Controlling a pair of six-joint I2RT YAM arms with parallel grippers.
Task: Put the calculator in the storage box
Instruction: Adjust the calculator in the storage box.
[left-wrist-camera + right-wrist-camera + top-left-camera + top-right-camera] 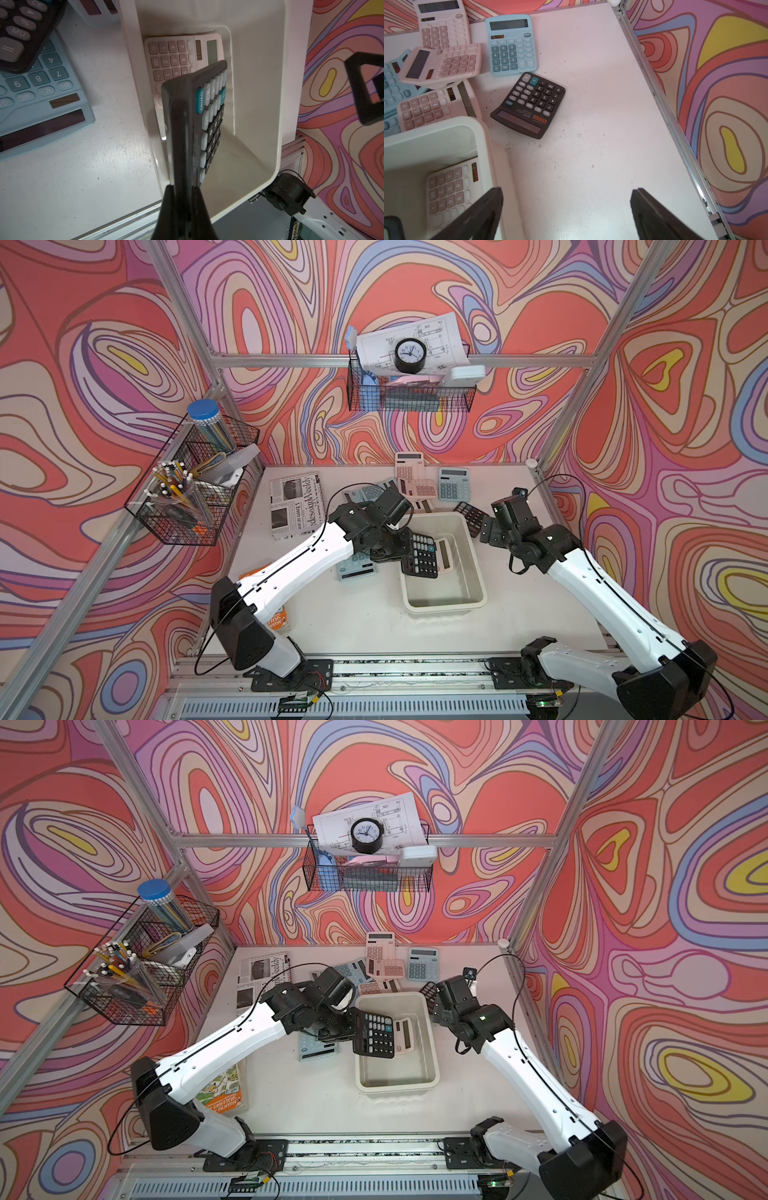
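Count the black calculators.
3 black calculators: one in the left gripper over the box; one on the table beside the box; one overlapping a blue calculator. Others may hide under the arms.

We list four pink calculators (442, 27) (442, 64) (425, 108) (450, 191), three black calculators (420, 553) (529, 106) (18, 31), at least three blue calculators (511, 44) (41, 83) (366, 492), one storage box (444, 606), two wire baskets (411, 402) (187, 506), one clock (410, 355), one newspaper (295, 506).

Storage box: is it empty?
No, a pink calculator lies flat on the floor of the storage box.
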